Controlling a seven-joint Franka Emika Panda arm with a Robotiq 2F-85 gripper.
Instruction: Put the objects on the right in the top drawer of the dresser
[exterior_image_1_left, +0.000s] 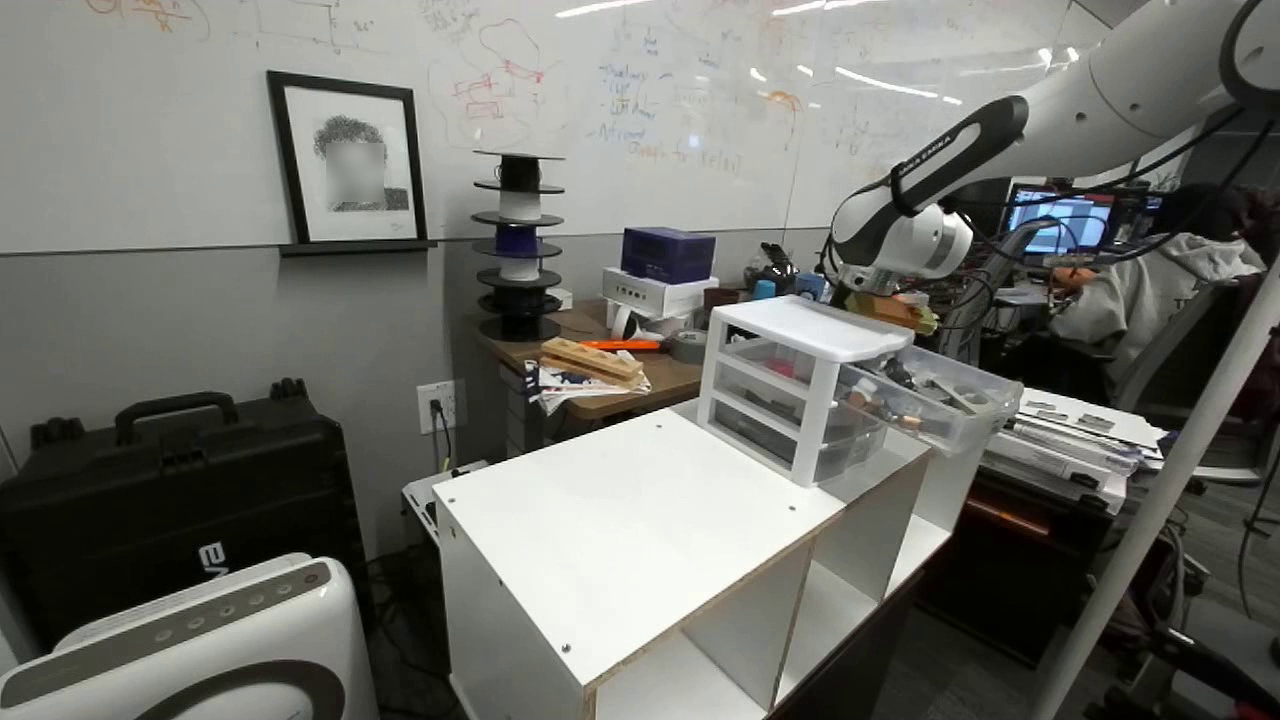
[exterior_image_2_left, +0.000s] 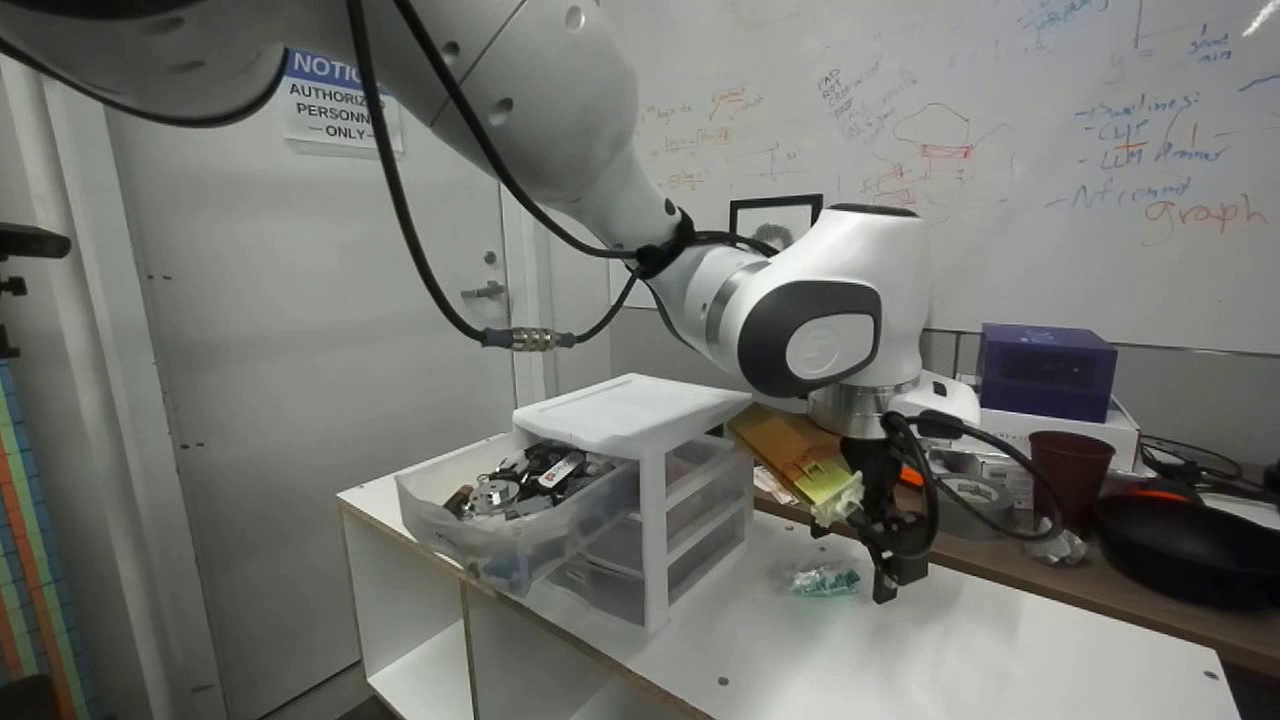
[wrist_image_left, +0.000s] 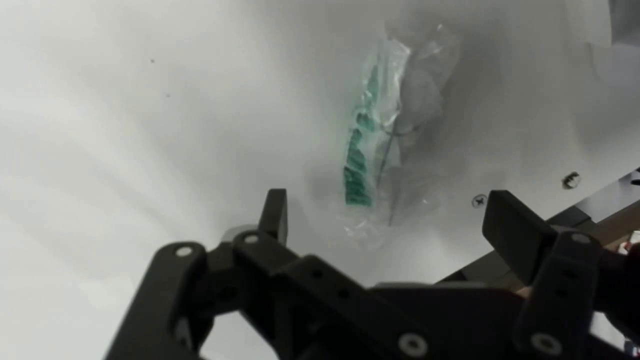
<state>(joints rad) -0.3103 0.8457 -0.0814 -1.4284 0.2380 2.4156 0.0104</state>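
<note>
Dresser (exterior_image_1_left: 800, 325): stands upright, both ext. views.
Cabinet (exterior_image_1_left: 640, 540): white, directly under dresser.
Top drawer (exterior_image_2_left: 470, 545): pulled well out of dresser, piled w/ small grey & black parts (exterior_image_2_left: 550, 475).
Bag (wrist_image_left: 360, 170): clear plastic w/ green bits inside; lies on its side of the cabinet top nr dresser, apart from it.
Gripper (wrist_image_left: 386, 212): hangs beside dresser, pointing down; fingers (wrist_image_left: 520, 237) spread wide, holding nothing; w/ bag in sight betw. fingertips, wrist view.
Desk (exterior_image_2_left: 1080, 585): beyond dresser, w/ purple box (exterior_image_2_left: 1045, 375), dark-red cup (exterior_image_2_left: 1068, 485) & black pan (exterior_image_2_left: 1190, 550), ext. view.
</note>
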